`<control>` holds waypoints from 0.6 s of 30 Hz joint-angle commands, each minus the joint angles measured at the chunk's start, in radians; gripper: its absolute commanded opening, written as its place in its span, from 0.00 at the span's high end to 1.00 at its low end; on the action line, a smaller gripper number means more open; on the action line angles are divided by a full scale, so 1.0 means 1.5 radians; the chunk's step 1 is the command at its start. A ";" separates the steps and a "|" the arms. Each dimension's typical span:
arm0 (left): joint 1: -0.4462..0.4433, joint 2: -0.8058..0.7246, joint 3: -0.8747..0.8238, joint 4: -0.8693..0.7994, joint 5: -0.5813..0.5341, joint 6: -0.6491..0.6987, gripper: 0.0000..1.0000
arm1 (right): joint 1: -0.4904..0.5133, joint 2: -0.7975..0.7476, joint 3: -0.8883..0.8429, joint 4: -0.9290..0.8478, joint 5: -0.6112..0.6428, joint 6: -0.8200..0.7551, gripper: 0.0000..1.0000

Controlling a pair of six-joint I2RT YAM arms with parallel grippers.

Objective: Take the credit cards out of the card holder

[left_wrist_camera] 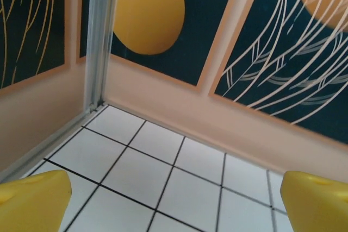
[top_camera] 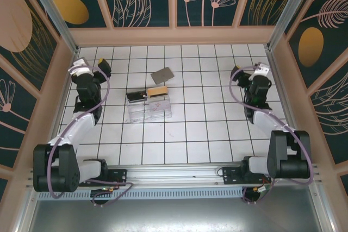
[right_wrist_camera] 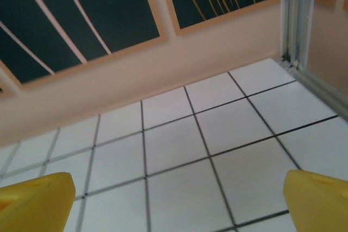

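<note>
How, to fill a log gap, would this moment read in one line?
left gripper open; right gripper open; card holder untouched; grey card lying apart

The card holder [top_camera: 150, 111] is a clear plastic rectangle lying flat on the white tiles [top_camera: 196, 129], a bit left of the middle, with faint slot lines showing through it. One grey card [top_camera: 162, 75] lies loose and flat near its far side, apart from it and turned at an angle. Along the holder's far edge sit a dark card [top_camera: 136, 95] and a tan card [top_camera: 157, 91], side by side. Can't tell how deep they're slotted in.
</note>
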 commanded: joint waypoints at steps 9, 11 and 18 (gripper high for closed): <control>0.003 -0.001 0.029 -0.170 0.098 -0.224 0.01 | 0.093 0.225 0.257 -0.194 -0.237 0.178 0.23; 0.003 -0.004 0.018 -0.158 0.120 -0.228 0.03 | 0.122 0.283 0.298 -0.188 -0.259 0.197 0.41; 0.003 -0.028 -0.001 -0.169 0.150 -0.215 0.01 | 0.209 0.472 0.425 -0.147 -0.265 0.289 0.53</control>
